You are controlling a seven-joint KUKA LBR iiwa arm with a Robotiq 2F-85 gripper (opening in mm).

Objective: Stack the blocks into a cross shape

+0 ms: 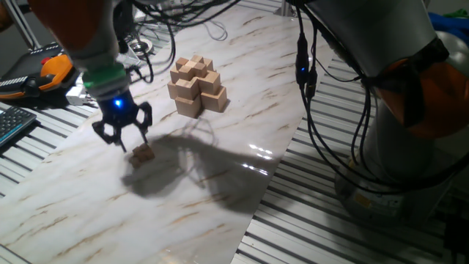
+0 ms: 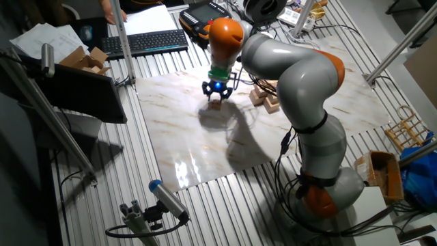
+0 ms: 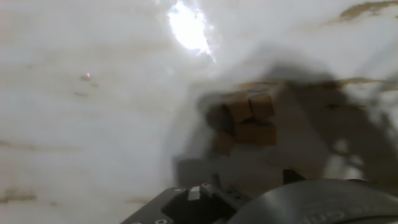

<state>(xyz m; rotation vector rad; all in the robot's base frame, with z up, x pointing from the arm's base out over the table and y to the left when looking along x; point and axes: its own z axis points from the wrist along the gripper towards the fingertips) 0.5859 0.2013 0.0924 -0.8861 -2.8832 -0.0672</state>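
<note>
We see our black two-finger claw (image 1: 124, 138) hanging over the white marble-patterned tabletop (image 1: 220, 183), its fingers partly open and holding nothing, with a blue light glowing on the wrist just above it. Right below and slightly to the side of the fingertips lies a small cluster of tiny light-tan wooden cubes (image 1: 142, 153), resting on the tabletop inside the arm's shadow. In the hand view the same tiny cubes (image 3: 247, 121) sit bunched together, touching one another, though that picture is blurred and we cannot count them with certainty; a bright glare spot lies on the marble farther off.

Well apart from the claw, farther along the tabletop, stands the tiered plus-shaped pile of larger light-tan wooden cubes (image 1: 196, 86), upright, with smaller cubes on its upper layers. In the other fixed view the claw (image 2: 217, 91) hangs from the grey and orange robot arm (image 2: 300, 75), the tiny cubes (image 2: 216, 103) just under it, and the pile (image 2: 265, 98) is partly hidden behind the arm.

Beyond the tabletop's edge we make out a black keyboard (image 2: 145, 42) with white paper sheets (image 2: 143, 20) beside it, and black cables (image 1: 311, 110) hanging from the arm.
</note>
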